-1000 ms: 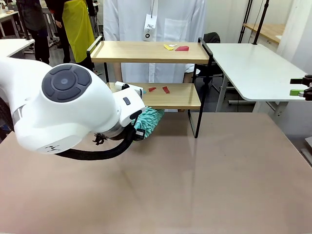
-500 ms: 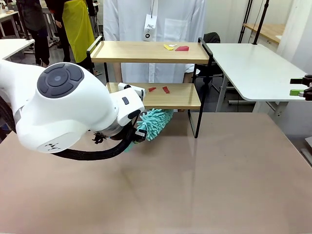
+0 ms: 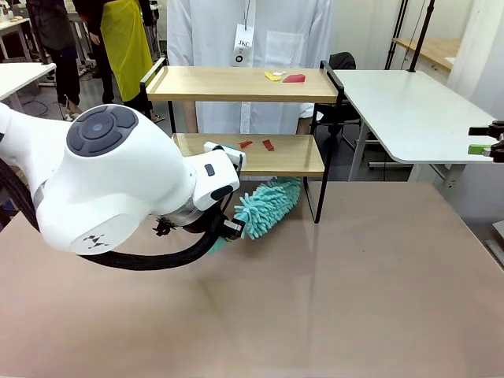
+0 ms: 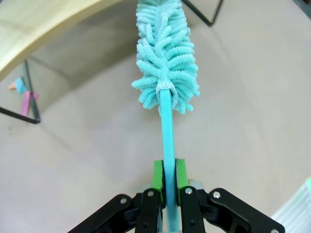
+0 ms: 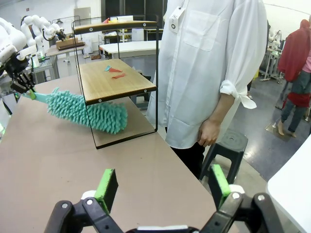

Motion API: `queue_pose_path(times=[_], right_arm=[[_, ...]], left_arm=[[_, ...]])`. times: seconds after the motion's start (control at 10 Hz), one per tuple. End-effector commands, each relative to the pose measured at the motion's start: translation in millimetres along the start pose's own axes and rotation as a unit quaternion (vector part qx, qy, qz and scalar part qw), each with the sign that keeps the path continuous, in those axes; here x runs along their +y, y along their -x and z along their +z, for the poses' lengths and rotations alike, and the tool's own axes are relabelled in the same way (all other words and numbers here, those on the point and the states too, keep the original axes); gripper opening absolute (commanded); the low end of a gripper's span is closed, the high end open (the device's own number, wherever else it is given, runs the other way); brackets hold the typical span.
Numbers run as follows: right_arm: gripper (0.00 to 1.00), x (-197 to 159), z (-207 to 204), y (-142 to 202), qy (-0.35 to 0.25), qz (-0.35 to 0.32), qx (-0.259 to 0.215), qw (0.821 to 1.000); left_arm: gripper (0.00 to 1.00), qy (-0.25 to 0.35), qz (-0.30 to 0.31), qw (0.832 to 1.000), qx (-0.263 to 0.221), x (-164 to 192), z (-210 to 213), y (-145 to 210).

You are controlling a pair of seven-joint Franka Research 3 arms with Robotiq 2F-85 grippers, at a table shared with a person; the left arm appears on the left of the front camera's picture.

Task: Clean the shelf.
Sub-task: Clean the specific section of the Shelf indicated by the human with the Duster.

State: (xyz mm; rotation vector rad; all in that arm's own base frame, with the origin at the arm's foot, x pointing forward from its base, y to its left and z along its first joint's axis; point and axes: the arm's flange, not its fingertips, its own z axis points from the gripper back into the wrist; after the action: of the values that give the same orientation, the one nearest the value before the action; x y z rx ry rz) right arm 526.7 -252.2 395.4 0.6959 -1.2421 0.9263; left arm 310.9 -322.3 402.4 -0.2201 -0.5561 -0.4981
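Left end effector (image 4: pixel 168 175), clamping the duster (image 3: pixel 268 206), has swung it toward 3 o'clock under the shelf (image 3: pixel 228 83), probably wiping nothing; right end effector (image 5: pixel 162 186) wide.

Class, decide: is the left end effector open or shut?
Shut: the left end effector clamps the teal duster handle between its green pads.
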Motion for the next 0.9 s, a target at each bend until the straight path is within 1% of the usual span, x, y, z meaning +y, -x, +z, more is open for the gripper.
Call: queue_pose_path(times=[0.0, 0.2, 0.4, 0.6, 0.7, 0.8], right_arm=[[1.00, 1, -2, -8, 0.005, -0.006, 0.011, 1.000], [1.00, 1, -2, -8, 0.005, -0.006, 0.011, 1.000], [1.00, 1, -2, -8, 0.005, -0.006, 0.011, 1.000], [1.00, 1, -2, -8, 0.005, -0.006, 0.011, 1.000], [1.00, 1, -2, -8, 0.005, -0.006, 0.011, 1.000], [1.00, 1, -2, -8, 0.005, -0.006, 0.011, 1.000]], left_arm=[[0.13, 0.020, -0.026, 0.999, 0.032, 26, 35, 13], [0.13, 0.006, -0.042, 0.999, 0.026, 32, 55, 16], [0.13, -0.001, -0.045, 0.999, 0.031, 39, 73, 20], [0.13, 0.038, -0.059, 0.997, 0.032, 43, 88, 27], [0.13, 0.059, -0.072, 0.995, 0.038, 45, 97, 29], [0.13, 0.067, -0.081, 0.993, 0.049, 48, 106, 31]])
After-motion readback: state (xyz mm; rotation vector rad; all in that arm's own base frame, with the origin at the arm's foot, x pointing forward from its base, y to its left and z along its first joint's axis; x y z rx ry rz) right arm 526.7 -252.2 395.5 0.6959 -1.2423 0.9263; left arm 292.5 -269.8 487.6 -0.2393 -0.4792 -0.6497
